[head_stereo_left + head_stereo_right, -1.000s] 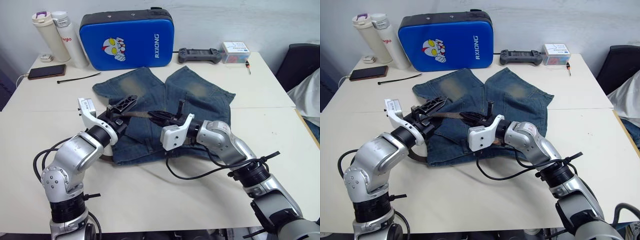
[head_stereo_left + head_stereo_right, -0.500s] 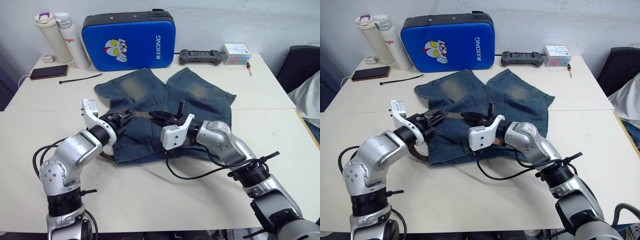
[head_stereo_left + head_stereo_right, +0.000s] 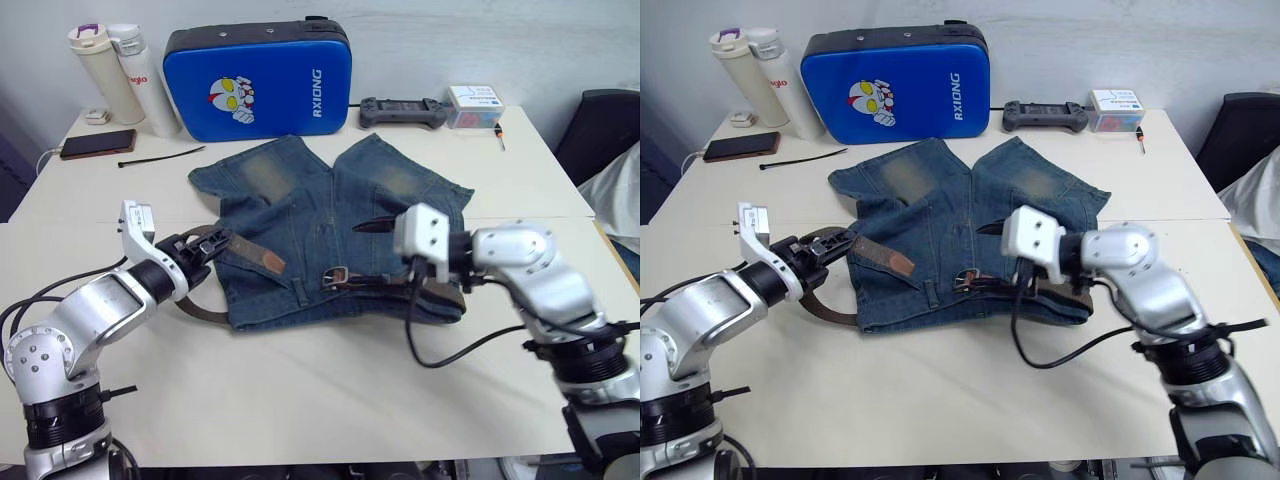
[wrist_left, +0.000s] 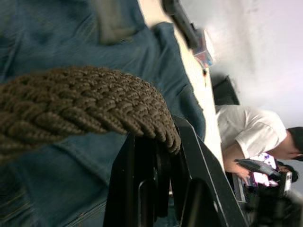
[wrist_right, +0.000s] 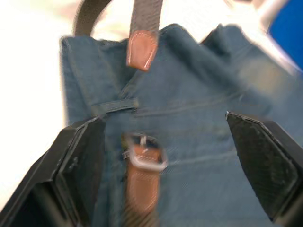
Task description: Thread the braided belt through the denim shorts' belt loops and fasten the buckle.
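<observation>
Left gripper (image 3: 205, 247) is clamped on the braided belt (image 3: 232, 246), keeping its loop off the tabletop (image 3: 300, 380); right gripper (image 5: 165, 156), fingers apart, faces the buckle (image 3: 335, 276) on the denim shorts (image 3: 300, 200), likely to grasp it.

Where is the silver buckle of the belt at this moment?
In the left eye view the buckle lies on the denim shorts near the waistband's middle, between the belt's tan tip and the open right gripper.
</observation>
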Action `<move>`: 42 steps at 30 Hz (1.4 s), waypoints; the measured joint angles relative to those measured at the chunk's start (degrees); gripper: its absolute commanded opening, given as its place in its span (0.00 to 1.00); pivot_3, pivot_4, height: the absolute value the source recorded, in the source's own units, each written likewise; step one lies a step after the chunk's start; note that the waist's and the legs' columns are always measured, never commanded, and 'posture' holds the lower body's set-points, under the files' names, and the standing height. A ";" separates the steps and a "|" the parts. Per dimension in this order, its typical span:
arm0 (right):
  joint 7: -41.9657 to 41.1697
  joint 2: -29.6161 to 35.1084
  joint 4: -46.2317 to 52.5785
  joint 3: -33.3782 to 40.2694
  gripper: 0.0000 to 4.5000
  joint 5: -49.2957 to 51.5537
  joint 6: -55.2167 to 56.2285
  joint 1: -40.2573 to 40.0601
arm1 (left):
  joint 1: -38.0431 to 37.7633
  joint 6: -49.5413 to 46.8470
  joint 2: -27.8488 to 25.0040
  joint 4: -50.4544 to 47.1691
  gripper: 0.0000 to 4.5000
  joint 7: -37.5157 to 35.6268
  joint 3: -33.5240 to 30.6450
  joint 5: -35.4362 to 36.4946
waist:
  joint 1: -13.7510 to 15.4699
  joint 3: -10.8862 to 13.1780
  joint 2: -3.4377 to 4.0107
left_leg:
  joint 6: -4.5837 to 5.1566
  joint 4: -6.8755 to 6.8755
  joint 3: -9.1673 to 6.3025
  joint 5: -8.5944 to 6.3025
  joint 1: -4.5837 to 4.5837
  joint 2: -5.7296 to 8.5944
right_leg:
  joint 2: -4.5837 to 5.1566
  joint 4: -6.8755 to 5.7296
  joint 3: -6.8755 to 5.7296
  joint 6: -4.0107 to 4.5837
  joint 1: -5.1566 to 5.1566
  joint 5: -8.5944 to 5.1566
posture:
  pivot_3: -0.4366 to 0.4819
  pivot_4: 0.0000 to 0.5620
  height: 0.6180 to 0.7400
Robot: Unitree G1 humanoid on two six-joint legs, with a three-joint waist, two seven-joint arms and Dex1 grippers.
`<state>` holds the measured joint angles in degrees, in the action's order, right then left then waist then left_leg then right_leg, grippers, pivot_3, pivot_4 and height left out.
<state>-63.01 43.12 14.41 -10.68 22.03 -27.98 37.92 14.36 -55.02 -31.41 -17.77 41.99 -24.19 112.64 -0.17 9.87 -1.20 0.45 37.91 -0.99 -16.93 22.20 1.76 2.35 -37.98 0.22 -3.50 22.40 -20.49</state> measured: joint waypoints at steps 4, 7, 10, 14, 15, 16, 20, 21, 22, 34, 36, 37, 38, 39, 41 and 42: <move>-1.33 1.59 1.54 0.84 0.98 6.23 -12.37 3.25 | -6.73 3.54 0.54 -4.46 0.00 1.49 3.20 -0.02 | 0.13 0.03 0.04 | 0.02 -0.10 0.00 -0.01 0.03 0.00 | 0.01 0.12 0.00 0.01 0.02 0.00 | 0.48 0.27 1.00; -0.97 1.32 2.10 1.22 0.98 9.48 -17.79 4.35 | -7.84 6.11 1.13 -5.19 0.00 2.21 5.45 -0.02 | 0.29 0.05 0.07 | 0.06 -0.09 0.01 -0.04 0.05 0.00 | 0.03 0.13 -0.02 0.01 0.01 0.00 | 0.48 0.27 1.00; -0.58 1.32 2.90 1.23 0.98 10.12 -19.38 4.89 | -7.89 7.81 -0.32 -5.22 0.00 2.57 6.85 -0.04 | 0.29 0.06 0.08 | 0.08 -0.09 0.01 -0.04 0.08 0.00 | 0.03 0.16 -0.03 0.01 0.02 0.00 | 0.48 0.27 1.00; 0.31 1.88 3.72 1.23 0.98 10.01 -20.32 5.79 | -8.90 10.87 -0.97 -6.01 0.00 2.71 8.13 -2.12 | 0.14 0.08 0.13 | 0.08 -0.10 0.02 -0.05 0.08 0.01 | 0.03 0.19 -0.02 0.01 0.02 0.00 | 0.48 0.27 1.00; 0.43 2.30 3.81 1.23 0.98 10.01 -21.01 5.83 | -9.34 11.55 -0.68 -6.29 0.00 2.71 8.87 -3.09 | 0.14 0.09 0.13 | 0.08 -0.12 0.02 -0.05 0.08 0.01 | 0.03 0.20 -0.02 0.01 0.02 0.00 | 0.48 0.27 1.00; 0.61 2.73 3.92 1.20 0.98 10.01 -22.00 5.87 | -9.64 12.74 0.36 -6.60 0.00 2.74 9.90 -4.83 | 0.19 0.09 0.14 | 0.08 -0.12 0.02 -0.05 0.08 0.01 | 0.03 0.21 -0.02 0.01 0.02 0.00 | 0.48 0.27 1.00; 0.89 3.43 4.41 1.02 0.98 9.96 -23.18 6.52 | -9.24 15.65 3.93 -7.95 0.00 3.19 12.89 -9.02 | 0.25 0.10 0.14 | 0.09 -0.11 0.02 -0.05 0.10 0.01 | 0.02 0.22 -0.03 0.00 0.02 0.00 | 0.48 0.27 1.00; 0.98 3.63 4.56 1.02 0.98 9.90 -23.24 6.68 | -8.68 16.13 4.46 -8.36 0.00 3.42 13.83 -10.18 | 0.27 0.10 0.13 | 0.08 -0.11 0.02 -0.05 0.11 0.01 | 0.02 0.23 -0.04 0.00 0.02 0.00 | 0.48 0.27 1.00; 1.14 3.78 4.60 1.02 0.98 9.74 -23.24 6.78 | -7.83 16.51 5.11 -8.63 0.00 3.54 14.68 -11.50 | 0.28 0.10 0.13 | 0.09 -0.11 0.02 -0.05 0.11 0.01 | 0.02 0.23 -0.03 0.00 0.02 0.00 | 0.48 0.27 1.00; 1.48 5.66 6.18 0.97 0.98 8.84 -24.97 6.95 | -6.38 16.82 11.40 -7.68 0.00 6.52 22.79 -19.22 | 0.73 0.11 0.13 | 0.10 -0.10 0.03 -0.06 0.13 0.02 | 0.01 0.26 -0.03 -0.03 0.00 0.01 | 0.48 0.27 1.00; 1.55 5.71 6.59 0.97 0.98 8.84 -25.47 7.01 | -5.92 15.69 11.36 -5.79 0.00 6.95 23.47 -19.27 | 0.97 0.11 0.13 | 0.10 -0.10 0.02 -0.06 0.13 0.02 | 0.01 0.26 -0.04 -0.03 0.01 0.01 | 0.48 0.27 1.00; 1.77 5.75 6.76 0.97 0.98 8.83 -25.91 7.07 | -5.51 14.88 11.34 -4.62 0.00 7.33 23.77 -19.18 | 1.13 0.11 0.13 | 0.10 -0.10 0.02 -0.06 0.13 0.02 | 0.01 0.26 -0.04 -0.03 0.01 0.01 | 0.48 0.27 1.00; 1.90 5.80 6.86 0.97 0.98 8.82 -26.00 7.07 | -5.17 14.54 11.38 -4.09 0.00 7.44 23.96 -19.02 | 1.24 0.11 0.13 | 0.10 -0.10 0.02 -0.06 0.13 0.02 | 0.01 0.26 -0.04 -0.03 0.01 0.01 | 0.48 0.27 1.00; 2.07 6.10 7.11 0.97 0.98 8.81 -26.16 7.07 | -4.21 13.89 11.49 -3.39 0.00 8.04 24.25 -18.52 | 1.39 0.11 0.13 | 0.10 -0.10 0.02 -0.06 0.12 0.02 | 0.01 0.26 -0.04 -0.03 0.01 0.01 | 0.48 0.27 1.00; 2.34 6.56 7.91 0.97 0.98 8.82 -26.65 7.08 | -3.19 13.24 12.30 -2.21 0.00 9.01 24.50 -17.51 | 1.56 0.11 0.13 | 0.10 -0.10 0.02 -0.06 0.12 0.02 | 0.02 0.27 -0.04 -0.03 -0.01 0.01 | 0.48 0.27 1.00; 2.50 6.81 8.32 0.96 0.98 8.81 -27.11 7.06 | -2.53 12.76 12.40 -1.51 0.00 9.73 24.58 -16.54 | 1.72 0.11 0.13 | 0.10 -0.10 0.01 -0.06 0.12 0.02 | 0.02 0.30 -0.06 -0.03 -0.02 0.01 | 0.48 0.27 1.00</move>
<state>-60.52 49.93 22.73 -9.71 30.84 -55.09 44.98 11.83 -42.26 -19.01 -19.27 51.72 0.39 96.11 1.54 9.98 -1.07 0.55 37.81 -0.98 -16.99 22.32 1.78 2.37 -37.68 0.17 -3.53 22.38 -20.48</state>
